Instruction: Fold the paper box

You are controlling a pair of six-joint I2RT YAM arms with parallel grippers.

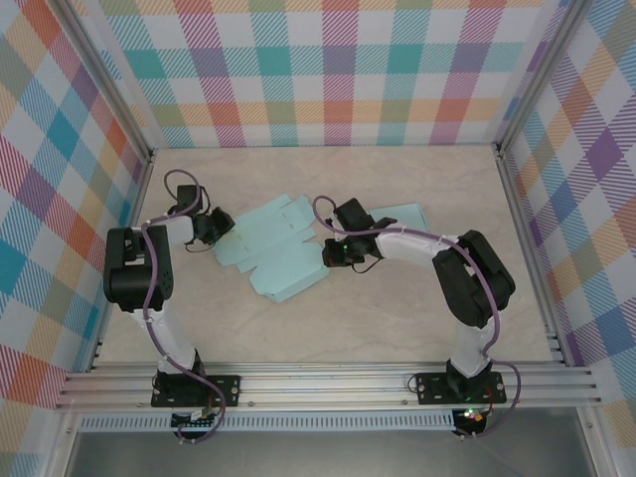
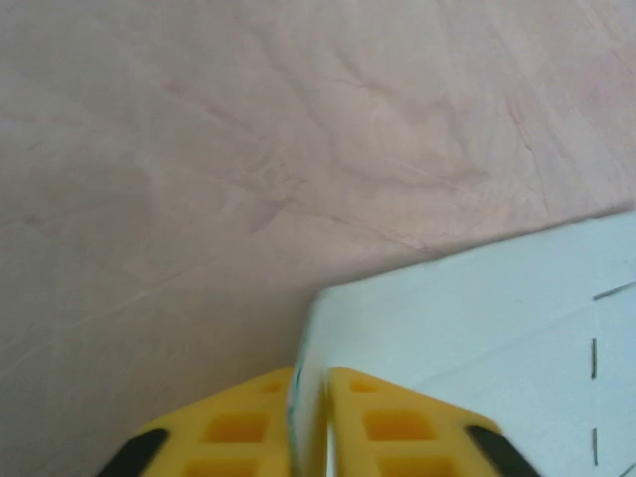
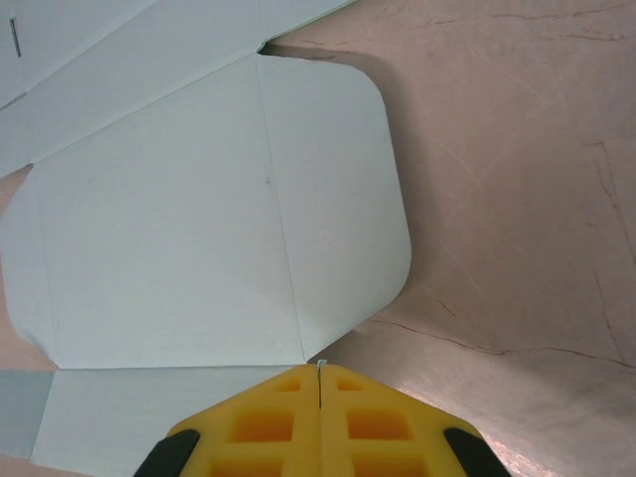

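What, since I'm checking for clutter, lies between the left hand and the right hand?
The flat, unfolded paper box spans the stretch from the left hand to the right hand, as the top view shows.

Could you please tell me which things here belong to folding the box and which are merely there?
Part of the job:
- flat light-blue paper box
- left gripper, closing on its edge
- right gripper, shut at another flap

Merely there:
- table
- plaid walls
- aluminium frame
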